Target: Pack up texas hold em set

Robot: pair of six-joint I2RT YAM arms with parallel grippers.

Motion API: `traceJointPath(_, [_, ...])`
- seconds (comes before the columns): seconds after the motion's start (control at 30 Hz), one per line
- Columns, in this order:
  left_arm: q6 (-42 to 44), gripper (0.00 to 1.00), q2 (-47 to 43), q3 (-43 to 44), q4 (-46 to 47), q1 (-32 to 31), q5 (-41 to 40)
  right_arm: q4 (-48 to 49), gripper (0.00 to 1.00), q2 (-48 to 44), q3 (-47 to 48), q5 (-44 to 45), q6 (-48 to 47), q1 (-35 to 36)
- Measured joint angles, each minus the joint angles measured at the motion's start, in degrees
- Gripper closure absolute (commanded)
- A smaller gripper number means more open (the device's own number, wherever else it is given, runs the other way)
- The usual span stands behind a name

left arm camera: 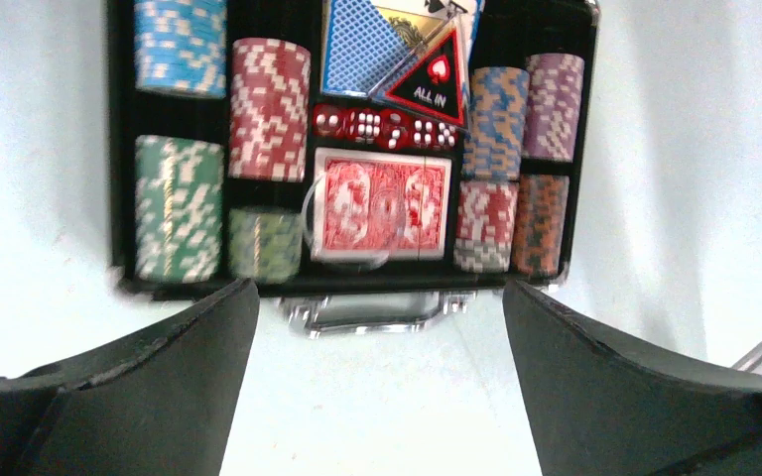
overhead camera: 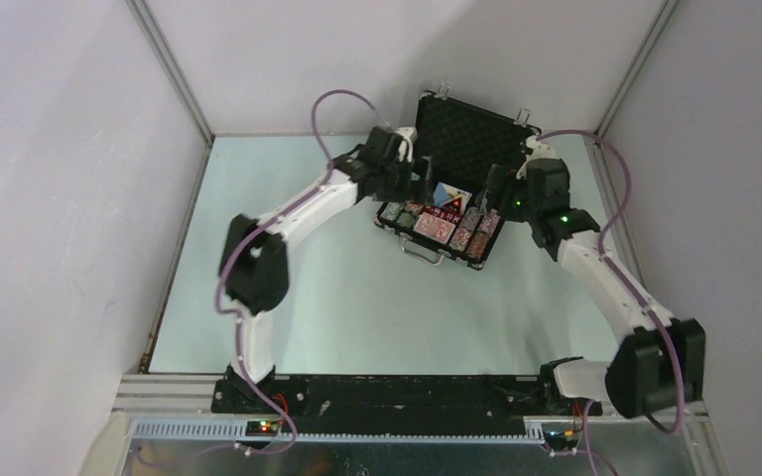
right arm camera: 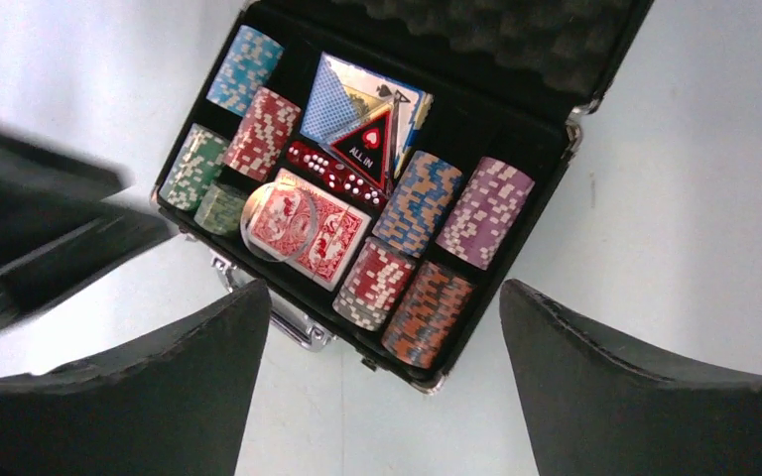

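Note:
The texas hold em set is a black foam-lined briefcase [overhead camera: 466, 129] lying open at the back of the table, its lid [right arm camera: 516, 30] upright. In it lie chip stacks: green [left arm camera: 179, 203], red and white [left arm camera: 268, 109], blue [left arm camera: 181, 45] and others. Between them are a red deck [left arm camera: 397, 198] with a clear round button [left arm camera: 342, 226] on it, a blue deck [left arm camera: 357, 45], a black "ALL IN" triangle [left arm camera: 435, 79] and red dice [left arm camera: 382, 126]. My left gripper [left arm camera: 379, 377] is open and empty above the case's left end. My right gripper [right arm camera: 382, 387] is open and empty too, above the case's right side, toward the back.
Pale walls close in the table on three sides, with a metal post in each back corner [overhead camera: 174, 74]. My left gripper [right arm camera: 40, 238] shows blurred at the left of the right wrist view, close to the case's left end. Both arm bases stand at the near edge [overhead camera: 407, 392].

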Motion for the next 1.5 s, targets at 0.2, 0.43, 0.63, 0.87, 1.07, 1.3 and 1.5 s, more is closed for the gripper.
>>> traceJointPath(0.2, [3.26, 0.0, -20.7, -16.68, 1.53, 1.44, -2.05, 5.27, 0.6, 12.24, 1.77, -0.98, 7.8, -0.44])
traceJointPath(0.43, [4.96, 0.0, -35.54, -30.49, 5.18, 2.43, -4.22, 14.51, 0.82, 24.92, 6.08, 4.46, 13.77, 1.18])
traceJointPath(0.63, [6.78, 0.0, -40.72, -38.29, 5.46, 2.43, -7.21, 17.75, 1.0, 34.58, 14.32, 8.52, 14.99, 3.8])
traceJointPath(0.87, [7.82, 0.0, -43.82, -40.33, 5.42, 2.67, -10.14, 16.5, 1.0, 44.22, 24.13, 8.94, 17.11, 4.33])
traceJointPath(1.07, [8.39, 0.0, -44.94, -41.29, 5.35, 3.13, -11.39, 13.4, 1.0, 49.33, 26.32, 9.51, 16.5, 3.85])
traceJointPath(1.3, [9.44, 0.0, -44.94, -41.29, 5.35, 3.72, -11.8, 12.26, 1.0, 49.96, 26.8, 8.9, 15.65, 3.23])
traceJointPath(1.5, [10.4, 0.0, -44.65, -40.89, 5.14, 4.31, -11.82, 9.73, 1.0, 50.36, 28.41, 8.55, 15.58, 3.23])
